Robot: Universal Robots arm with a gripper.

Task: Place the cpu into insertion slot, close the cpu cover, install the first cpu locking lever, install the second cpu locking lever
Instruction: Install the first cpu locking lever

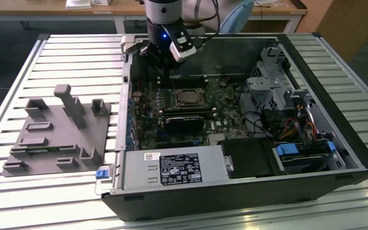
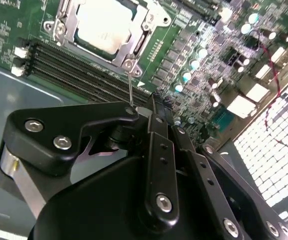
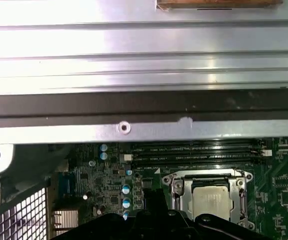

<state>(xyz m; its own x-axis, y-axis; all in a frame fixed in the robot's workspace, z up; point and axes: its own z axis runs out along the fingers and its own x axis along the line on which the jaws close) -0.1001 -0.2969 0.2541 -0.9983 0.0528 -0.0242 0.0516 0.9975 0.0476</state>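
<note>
The open computer case (image 1: 311, 158) lay on its side on the slatted metal tabletop (image 1: 75, 52), with a grey moulded fixture (image 1: 56, 132) beside it on the exterior view's left. The arm's end effector (image 1: 166, 72) hung inside the case over the green motherboard (image 1: 225, 122), toward the far side of it in the exterior view and just short of the socket area. Its black linkages crowded the second wrist view, where the end effector (image 2: 154, 107) narrowed to fingers pressed together with nothing gripped, and a thin metal rod (image 2: 130, 90) ran from beside the tip toward a corner of the socket frame. The cpu (image 2: 106, 27) sat in the insertion slot (image 2: 139, 42), its dull silver top facing up, and the cpu cover (image 2: 71, 25) lay flat around it with the chip visible through its square window. In the first wrist view the cpu (image 3: 211, 200) and the cpu cover (image 3: 176, 192) appeared just below the long black memory slots (image 3: 199, 152), and the end effector's dark body (image 3: 149, 222) rose in front of them. In the exterior view the cpu (image 1: 187, 97) lay near the middle of the board, next to a black rectangular block (image 1: 187, 122).
</note>
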